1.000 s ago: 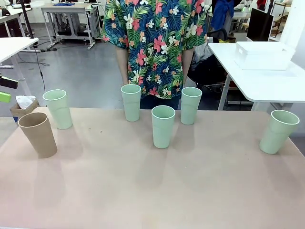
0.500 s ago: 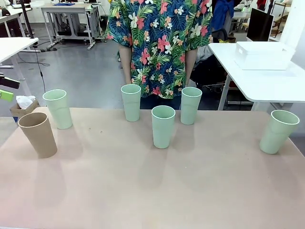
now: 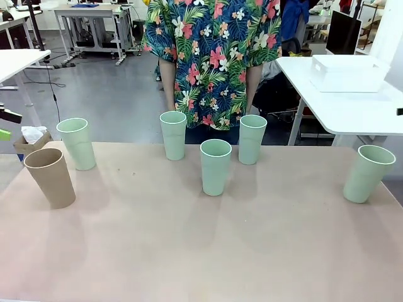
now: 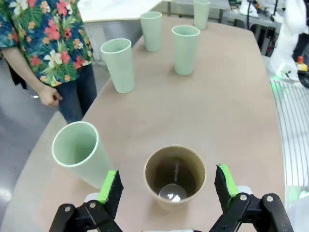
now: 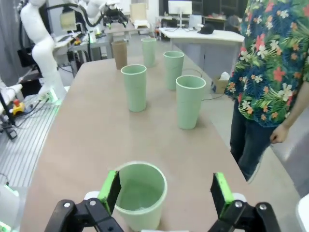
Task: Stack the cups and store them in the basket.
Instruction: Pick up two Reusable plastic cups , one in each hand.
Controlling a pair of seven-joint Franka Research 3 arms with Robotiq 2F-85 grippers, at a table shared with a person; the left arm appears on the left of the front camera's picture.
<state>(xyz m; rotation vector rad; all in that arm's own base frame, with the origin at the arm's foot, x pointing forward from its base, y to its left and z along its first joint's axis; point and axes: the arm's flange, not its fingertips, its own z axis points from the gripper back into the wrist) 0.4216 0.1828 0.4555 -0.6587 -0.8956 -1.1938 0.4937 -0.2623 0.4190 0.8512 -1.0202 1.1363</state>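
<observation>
Left gripper (image 4: 166,186) spread wide and empty, its green pads (image 4: 107,180) framing the tan cup (image 4: 175,169) below. Right gripper (image 5: 165,189) just as open, nothing held, lined up over the end mint cup (image 5: 140,193). At the front view's edges, the left gripper's sliver has dipped and a dark tip (image 3: 400,112) now pokes in on the right, so both arms look to be closing on first picks. The cups (image 3: 215,167) are unmoved and unstacked. The basket (image 3: 348,74) waits on the side table (image 3: 352,110), well apart.

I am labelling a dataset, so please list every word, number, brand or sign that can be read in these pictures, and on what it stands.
No text can be read in these pictures.
The mint cups, the tan cup and the white basket are plain, with no print or label.
</observation>
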